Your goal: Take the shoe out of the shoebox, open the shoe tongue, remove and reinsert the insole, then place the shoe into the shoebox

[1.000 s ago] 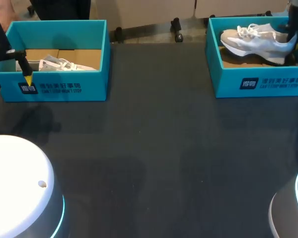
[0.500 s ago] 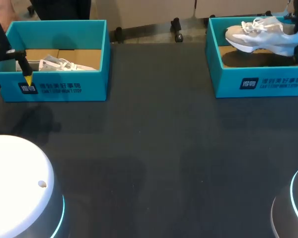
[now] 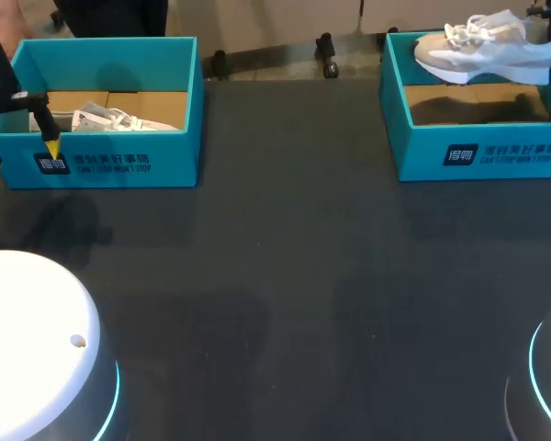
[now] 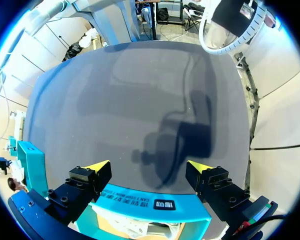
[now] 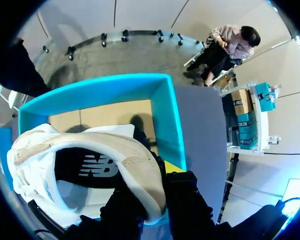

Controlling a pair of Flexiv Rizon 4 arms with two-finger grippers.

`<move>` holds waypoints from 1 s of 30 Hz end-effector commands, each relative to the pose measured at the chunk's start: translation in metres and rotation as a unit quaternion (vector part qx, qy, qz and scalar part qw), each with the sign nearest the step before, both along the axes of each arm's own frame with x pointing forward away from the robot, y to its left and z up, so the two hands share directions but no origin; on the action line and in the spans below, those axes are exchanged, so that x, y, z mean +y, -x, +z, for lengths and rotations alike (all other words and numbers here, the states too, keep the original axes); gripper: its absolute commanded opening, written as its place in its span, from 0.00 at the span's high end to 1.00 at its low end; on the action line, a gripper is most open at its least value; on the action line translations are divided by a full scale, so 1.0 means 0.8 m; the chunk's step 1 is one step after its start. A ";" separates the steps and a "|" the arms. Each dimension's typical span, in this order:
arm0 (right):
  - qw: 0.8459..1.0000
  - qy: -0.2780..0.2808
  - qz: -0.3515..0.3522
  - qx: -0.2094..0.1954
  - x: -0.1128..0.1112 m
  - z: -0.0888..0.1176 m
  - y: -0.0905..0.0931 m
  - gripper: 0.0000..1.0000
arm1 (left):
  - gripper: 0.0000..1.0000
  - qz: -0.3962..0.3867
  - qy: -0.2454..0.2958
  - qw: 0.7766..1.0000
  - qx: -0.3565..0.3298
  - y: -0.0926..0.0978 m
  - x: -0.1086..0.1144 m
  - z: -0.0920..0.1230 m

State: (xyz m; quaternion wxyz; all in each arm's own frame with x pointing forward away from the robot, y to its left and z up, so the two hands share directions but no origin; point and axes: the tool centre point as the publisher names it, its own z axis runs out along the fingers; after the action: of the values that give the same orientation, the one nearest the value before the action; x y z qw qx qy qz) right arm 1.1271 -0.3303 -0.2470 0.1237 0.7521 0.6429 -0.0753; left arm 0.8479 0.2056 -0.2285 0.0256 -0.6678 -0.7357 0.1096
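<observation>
Dark grey table (image 3: 285, 276), shoe (image 3: 487, 55) lifted.
Right fingers (image 5: 173, 167) grip shoe above right shoebox (image 3: 477, 152); left fingers (image 4: 98, 165) spread open over left shoebox (image 3: 101, 165) front wall.

Right hand (image 5: 154, 181) half hidden behind the heel of the shoe (image 5: 97, 150).
</observation>
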 end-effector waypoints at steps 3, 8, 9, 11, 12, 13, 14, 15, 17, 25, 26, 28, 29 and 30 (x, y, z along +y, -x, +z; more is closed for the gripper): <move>1.000 0.012 0.003 -0.016 0.031 0.037 0.024 1.00 | 0.00 0.000 -0.001 1.000 0.000 0.000 0.000 0.000; 1.000 0.016 0.001 -0.023 0.053 0.058 0.039 1.00 | 0.00 0.000 -0.001 1.000 0.000 0.000 0.000 0.000; 1.000 0.017 0.001 -0.025 0.058 0.063 0.042 1.00 | 0.00 0.000 -0.001 1.000 0.000 0.000 0.000 0.000; 0.999 0.021 0.002 -0.026 0.067 0.071 0.048 1.00 | 0.00 0.000 -0.001 1.000 0.000 0.000 0.000 0.000; 0.999 0.022 0.004 -0.026 0.072 0.075 0.051 1.00 | 0.00 0.000 -0.001 1.000 0.000 0.000 0.000 0.000; 0.999 0.024 0.006 -0.026 0.076 0.078 0.054 1.00 | 0.00 0.000 -0.001 1.000 0.000 0.000 0.000 0.000; 0.999 0.025 0.007 -0.026 0.080 0.082 0.058 1.00 | 0.00 0.000 -0.001 1.000 0.000 0.000 0.000 0.000; 0.999 0.026 0.008 -0.027 0.085 0.086 0.061 1.00 | 0.00 0.000 -0.001 1.000 0.000 0.000 0.000 0.000; 0.999 0.026 0.009 -0.029 0.094 0.093 0.068 1.00 | 0.00 0.000 -0.001 1.000 0.000 0.000 0.000 0.000; 0.999 0.034 0.013 -0.027 0.142 0.122 0.095 1.00 | 0.00 0.000 -0.001 1.000 0.000 0.000 0.000 0.000; 0.999 0.035 0.012 -0.026 0.144 0.122 0.100 1.00 | 0.00 0.000 -0.001 1.000 0.000 0.000 0.000 0.000; 0.999 0.037 0.010 -0.025 0.150 0.123 0.110 1.00 | 0.00 0.000 -0.001 1.000 0.000 0.000 0.000 0.000; 0.999 0.037 0.009 -0.025 0.153 0.124 0.114 1.00 | 0.00 0.000 -0.001 1.000 0.000 0.000 0.000 0.000; 0.999 0.038 0.007 -0.025 0.157 0.125 0.119 1.00 | 0.00 0.000 -0.001 1.000 0.000 0.000 0.000 0.000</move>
State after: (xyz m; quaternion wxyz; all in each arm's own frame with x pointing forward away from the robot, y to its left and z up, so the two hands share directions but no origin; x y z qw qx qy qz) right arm 1.0462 -0.2115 -0.1531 0.1487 0.7460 0.6423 -0.0937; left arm 0.8479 0.2057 -0.2285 0.0256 -0.6678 -0.7358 0.1096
